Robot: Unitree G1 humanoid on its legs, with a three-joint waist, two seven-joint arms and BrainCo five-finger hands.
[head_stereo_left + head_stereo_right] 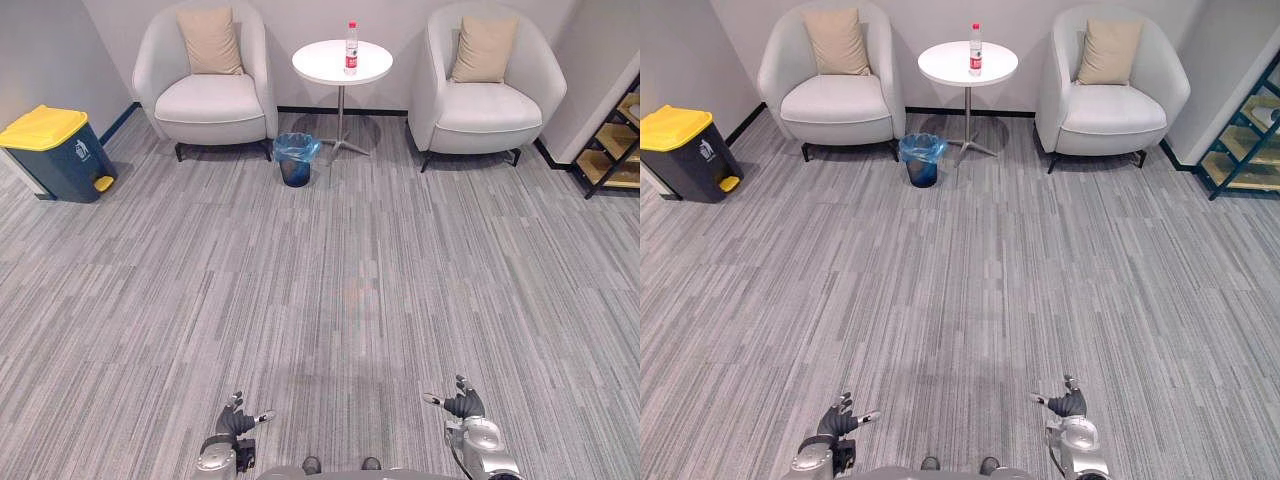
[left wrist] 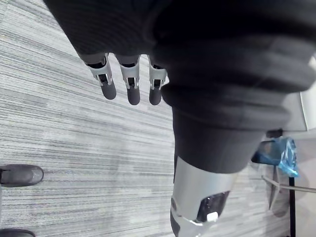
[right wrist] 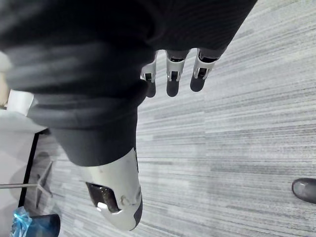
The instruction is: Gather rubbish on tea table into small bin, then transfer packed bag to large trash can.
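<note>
Trash can (image 1: 50, 150) is sited far left on grey carpet (image 1: 350, 250). Small bin (image 1: 296, 158) is set by the desk (image 1: 320, 66), whereon a bottle (image 1: 351, 48) is stood upright, cap up. Left robot hand (image 1: 235, 420) and right robot hand (image 1: 462, 403) are held low, fingers apart, empty.

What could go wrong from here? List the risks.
The clear plastic bottle with a red label stands upright on the round white pedestal table; a clumsy reach may topple it. The small blue-bagged bin sits by the table's foot, easy to kick. The yellow lid of the dark large trash can is shut, blocking the bag.
</note>
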